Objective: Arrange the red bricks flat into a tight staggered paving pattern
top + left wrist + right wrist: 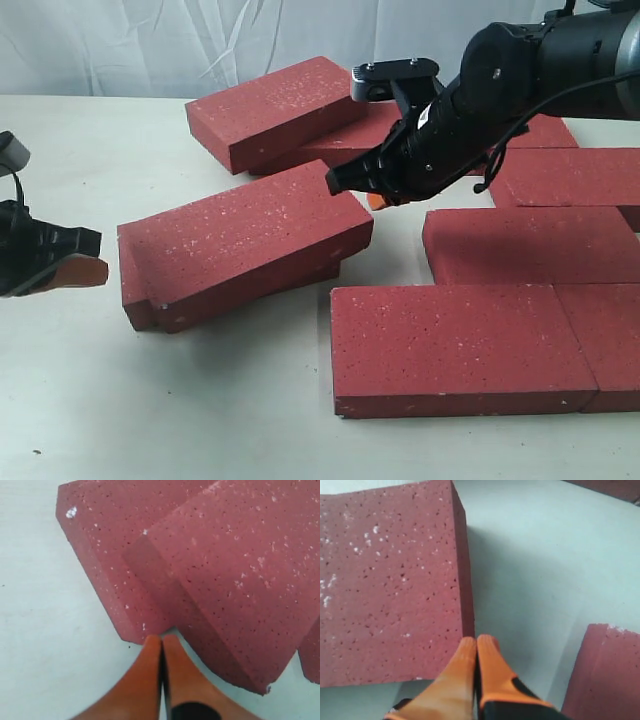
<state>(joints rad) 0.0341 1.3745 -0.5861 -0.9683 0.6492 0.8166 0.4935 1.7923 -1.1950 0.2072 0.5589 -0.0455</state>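
Brick: flat dark red speckled block (245, 235), tilted on a second block (135, 295).
Left tool (161, 641): clenched, empty, beside its corner.
Right tool (476, 641): clenched, empty, beside its other end.

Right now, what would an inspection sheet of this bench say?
Surface: white table.
Job's things: flat bricks laid in rows on the right; tilted brick resting on a lower brick in the middle; back pair overlapped, not yet laid.
Clutter: nothing seen.
End effectors: left end effector shut, empty, at the lower brick's corner; right end effector shut, empty, at the tilted brick's end.
Cables: black cable looped by the right arm.
Surroundings: white curtain behind.
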